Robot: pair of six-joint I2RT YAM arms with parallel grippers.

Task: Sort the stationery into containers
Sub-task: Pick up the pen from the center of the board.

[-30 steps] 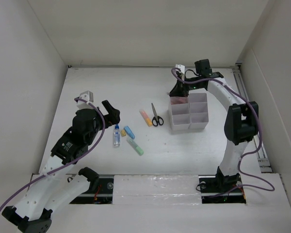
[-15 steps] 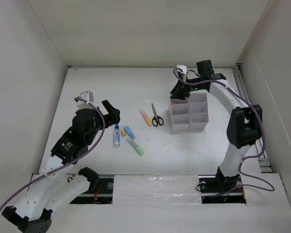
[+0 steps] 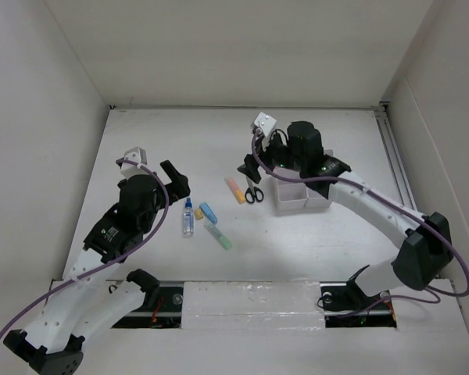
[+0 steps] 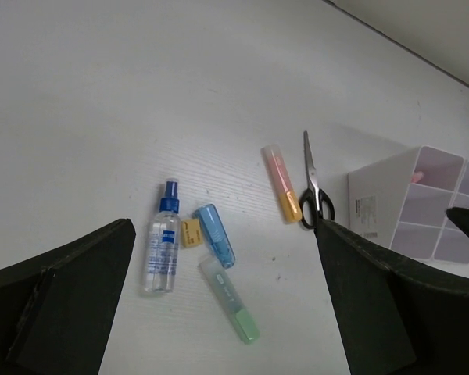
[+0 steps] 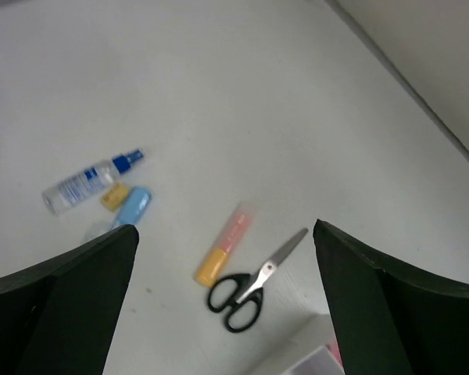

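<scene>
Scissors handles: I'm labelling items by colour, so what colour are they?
The scissors have black handles, clearest in the right wrist view.

Black-handled scissors, orange marker, blue marker, green marker, blue-capped clear bottle, white box.

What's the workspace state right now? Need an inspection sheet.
Surface: white table, no spills seen.
Job's things: scissors, orange marker, blue marker, green marker and bottle lie loose on the table; white divided container holds a pink item.
Clutter: small yellow piece between bottle and blue marker.
Grippers: left gripper open, empty; right gripper open, empty, near the scissors.
Cables: left-arm purple cable; right-arm purple cable.
Surroundings: white walls on three sides.
</scene>
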